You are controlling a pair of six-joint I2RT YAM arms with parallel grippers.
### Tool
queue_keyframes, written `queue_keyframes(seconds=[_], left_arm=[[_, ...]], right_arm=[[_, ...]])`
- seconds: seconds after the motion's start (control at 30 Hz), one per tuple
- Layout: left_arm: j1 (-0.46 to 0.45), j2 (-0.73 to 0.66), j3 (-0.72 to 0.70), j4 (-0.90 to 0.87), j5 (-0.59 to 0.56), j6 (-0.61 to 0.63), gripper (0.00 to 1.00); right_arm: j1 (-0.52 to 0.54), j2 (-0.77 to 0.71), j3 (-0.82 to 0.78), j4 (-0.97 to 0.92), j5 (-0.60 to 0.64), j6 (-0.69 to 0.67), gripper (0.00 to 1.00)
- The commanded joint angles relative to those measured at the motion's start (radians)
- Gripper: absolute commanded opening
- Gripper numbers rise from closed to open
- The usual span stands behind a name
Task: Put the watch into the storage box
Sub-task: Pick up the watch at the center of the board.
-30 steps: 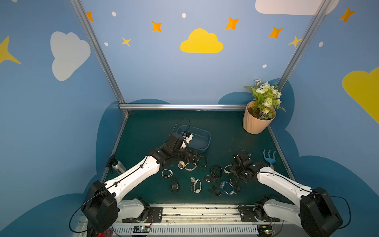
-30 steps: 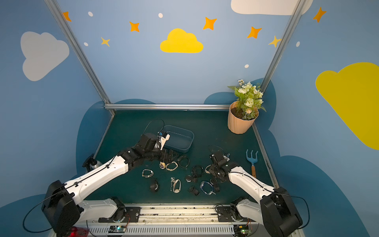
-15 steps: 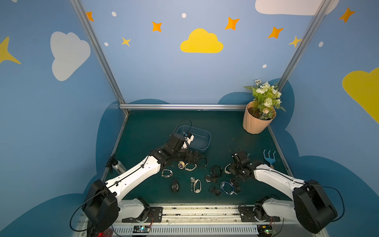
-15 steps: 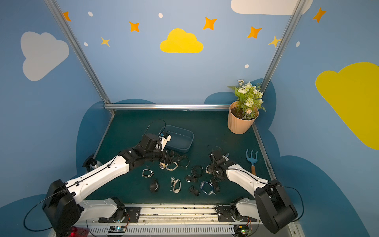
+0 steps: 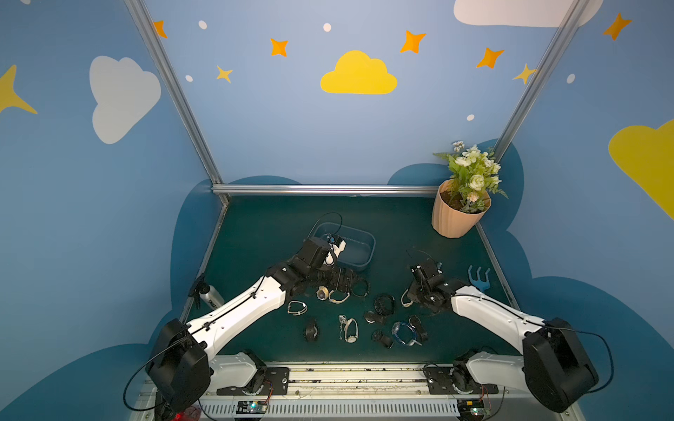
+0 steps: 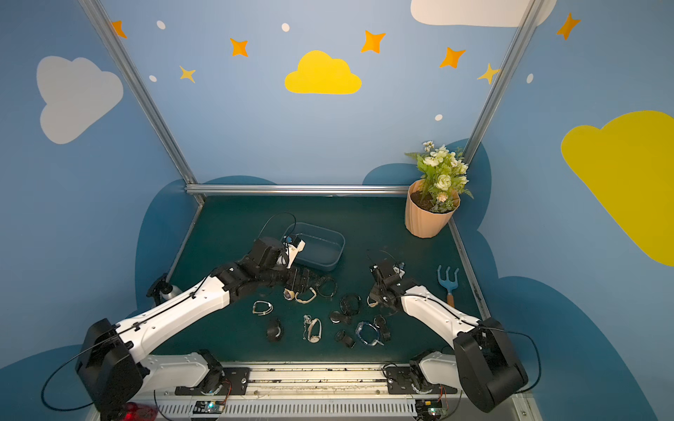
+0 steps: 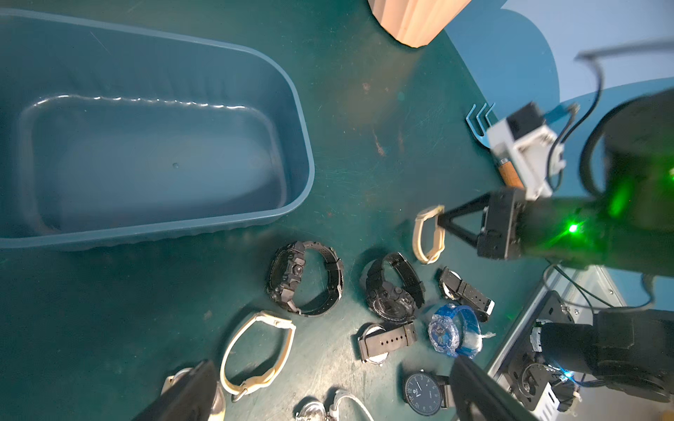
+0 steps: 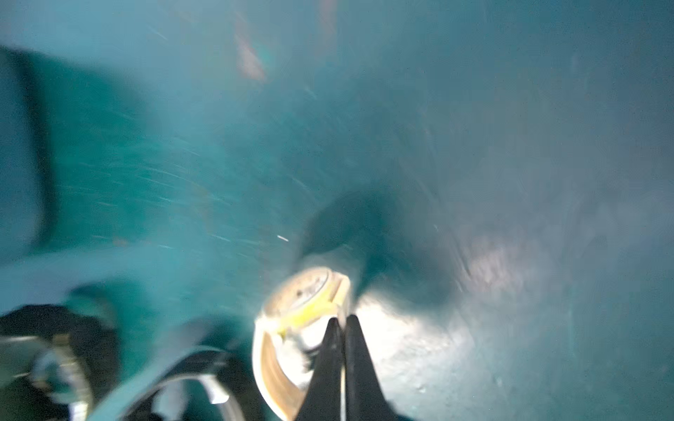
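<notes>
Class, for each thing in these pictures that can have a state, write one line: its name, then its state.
storage box: upright, no watch visible inside
left gripper: open, holding nothing
right gripper: shut on the cream watch's strap
cream watch: pinched by its strap, outside the storage box
blue watch: lying loose, ungripped
flowerpot: upright
garden rake: lying flat

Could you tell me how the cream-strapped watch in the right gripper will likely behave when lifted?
The cream-strapped watch is pinched by its thin strap in the right gripper, so it will probably dangle and swing, with the case hanging down. It looks small, so it is likely light. The closed strap loop seems bendy, so it may twist or slip in that narrow grip.
</notes>
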Motion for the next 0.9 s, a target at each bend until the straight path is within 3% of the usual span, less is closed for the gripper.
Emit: queue_keyframes(seconds=[0.0,0.2,0.5,0.87], left_arm=[[-0.001,-0.026,0.005,0.011,0.017,0.013,1.0],[-0.001,-0.08,-0.008,0.013,-0.089,0.02,1.0],[0.0,-0.199,-0.079,0.08,-0.259,0.021,1.0],[0.0,-0.195,-0.064,0.052,-0.27,0.027,1.0]], right_arm=[[0.022,0.025,0.129,-0.024,0.022,-0.139,0.0],[0.08,0.181,0.393,-0.021,-0.042,-0.294,0.0],[0.084,0.481,0.76,-0.024,-0.167,-0.44,0.0],[0.081,0.808,1.064,-0.12,-0.155,-0.53,0.0]])
